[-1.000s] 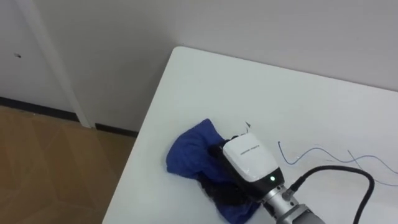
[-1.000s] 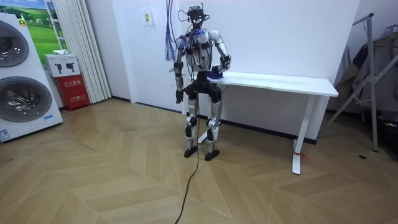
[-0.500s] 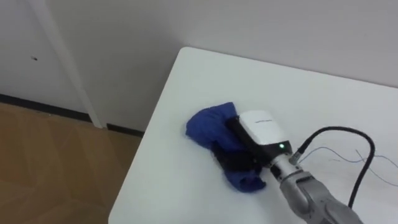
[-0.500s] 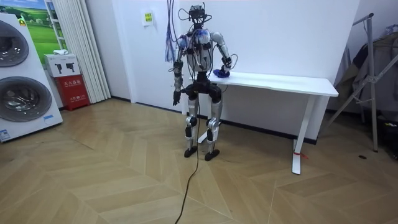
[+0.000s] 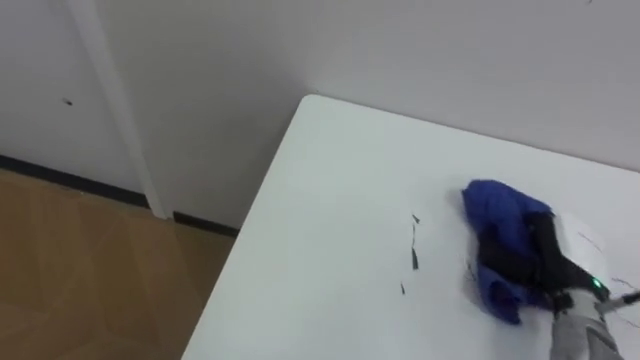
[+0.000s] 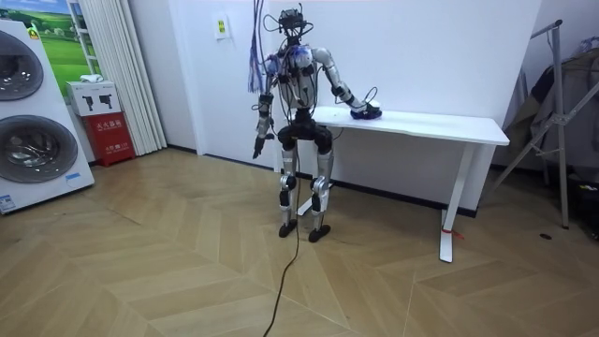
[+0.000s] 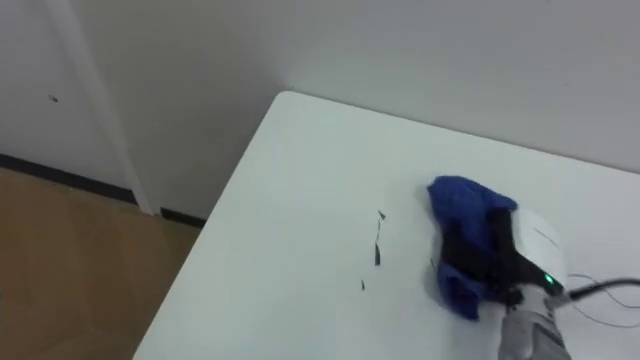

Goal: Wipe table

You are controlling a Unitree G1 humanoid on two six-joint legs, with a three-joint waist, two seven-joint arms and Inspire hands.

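One blue cloth [image 5: 498, 235] is bunched up on the white table [image 5: 320, 190], well in from the near corner and over toward the right side of the eye views. The right hand [image 5: 568, 248] is laid across the cloth's right half. Its dark fingers [image 5: 535, 262] are curled into the folds, so the cloth is gripped, not just pressed flat. A few small dark marks [image 5: 414, 250] can be seen on the tabletop just left of the cloth, not touched by it. In the room view the robot is stood upright at the table's end on the room view's left, with the right arm stretched out over the top to the cloth. The left hand [image 6: 255, 150] is hung down beside the hip, clear of the table, and it's open. Wooden floor [image 5: 80, 270] is seen past the table's edge. A washing machine [image 6: 33, 140] and a red box [image 6: 109, 136] are parked by the wall, well apart from everything.
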